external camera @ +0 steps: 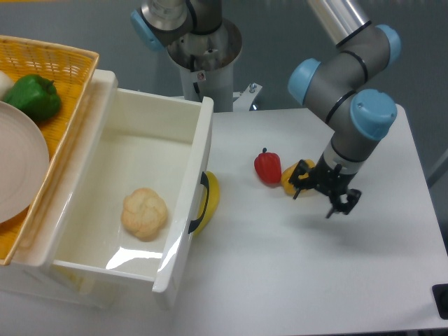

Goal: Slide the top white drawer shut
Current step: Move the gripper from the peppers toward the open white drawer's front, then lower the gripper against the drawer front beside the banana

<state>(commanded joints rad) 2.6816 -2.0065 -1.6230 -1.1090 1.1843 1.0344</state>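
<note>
- White glossy plastic fills the left half of the camera view: the top white drawer [122, 203] stands pulled well out of its cabinet, its deep box open to the ceiling.
- A pale, round bread roll [144, 213] lies on the drawer floor, toward the front.
- The drawer's panelled front faces right, and its black curved handle [199, 203] sits at the middle of that panel.
- Just behind the handle, a yellow curved thing [210, 199] lies on the counter [294, 280], touching or nearly touching the drawer front; I cannot tell what it is.
- On top of the cabinet at far left sits a yellow woven basket [66, 70] holding a green pepper [33, 96] and a pale plate [17, 168].
- Out on the counter, well apart from the drawer, a red pepper [267, 166] stands beside a yellow pepper [288, 178], the two touching.
- The arm's tool [320, 193] hangs low over the counter, right at the yellow pepper and partly hiding it.
- Its two black fingers are spread with a clear gap between them, and nothing is held.
</note>
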